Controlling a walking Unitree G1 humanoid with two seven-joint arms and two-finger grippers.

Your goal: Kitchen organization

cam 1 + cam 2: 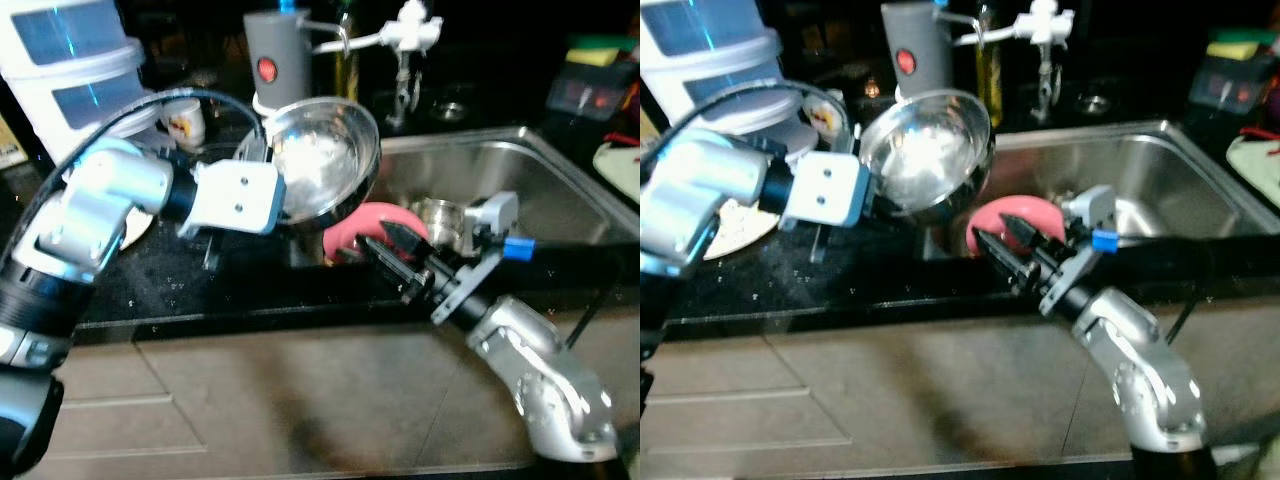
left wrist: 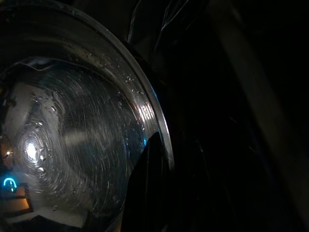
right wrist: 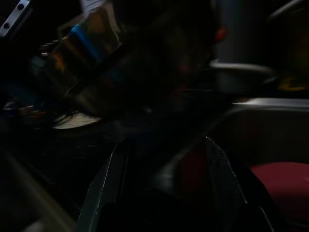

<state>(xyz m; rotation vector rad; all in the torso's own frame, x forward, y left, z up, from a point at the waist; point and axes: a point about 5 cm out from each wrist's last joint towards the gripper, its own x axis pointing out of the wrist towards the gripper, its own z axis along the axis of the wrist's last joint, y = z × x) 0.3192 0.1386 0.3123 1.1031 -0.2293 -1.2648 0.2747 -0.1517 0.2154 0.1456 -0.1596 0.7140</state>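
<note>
My left gripper (image 1: 290,195) is shut on the rim of a shiny steel bowl (image 1: 325,160), holding it tilted above the dark counter beside the sink (image 1: 540,180). In the left wrist view the wet steel bowl (image 2: 72,145) shows close up with one black finger (image 2: 147,188) across its rim. My right gripper (image 1: 375,250) stands open at the sink's near left corner, its fingers (image 3: 111,179) spread with nothing between them. A pink bowl (image 1: 375,225) lies in the sink just behind those fingers. A small steel pot (image 1: 440,215) sits in the sink beside it.
A grey jug with a red button (image 1: 278,55) and a white tap (image 1: 405,35) stand behind the sink. White stacked tubs (image 1: 75,70), a small cup (image 1: 185,120) and a plate (image 1: 730,225) are on the counter's left. Cabinet fronts (image 1: 300,400) are below.
</note>
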